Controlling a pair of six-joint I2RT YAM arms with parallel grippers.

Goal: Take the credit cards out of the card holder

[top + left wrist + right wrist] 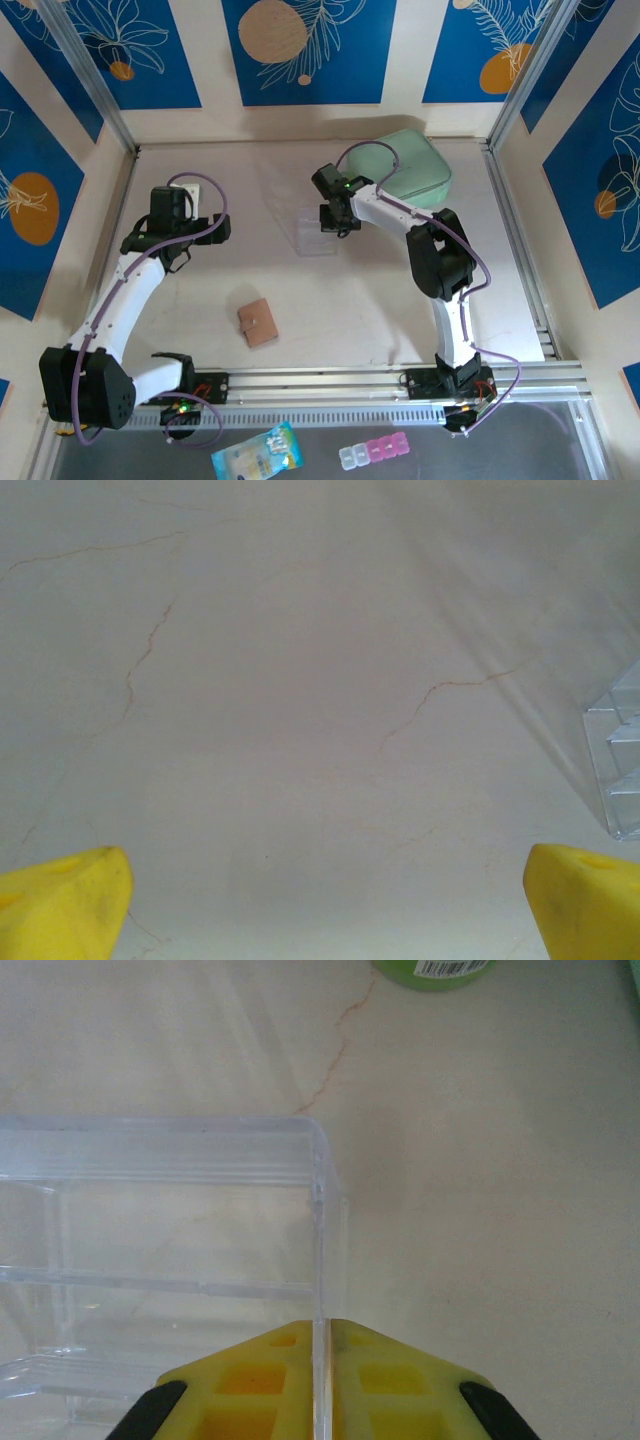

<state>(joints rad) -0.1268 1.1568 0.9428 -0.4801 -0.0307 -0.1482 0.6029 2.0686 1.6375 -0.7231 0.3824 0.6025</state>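
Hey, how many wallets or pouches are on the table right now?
2. The tan card holder lies near the front, left of centre; the mint-green pouch sits at the back, right of centre.

Card holder (257, 322) lies nearest, clear box (316, 235) behind it, pouch (415, 168) far right.

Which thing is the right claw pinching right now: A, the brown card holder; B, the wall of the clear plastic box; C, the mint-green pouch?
B: the right wrist view shows the right claw closed on a wall of the clear plastic box, while the card holder lies apart, untouched.
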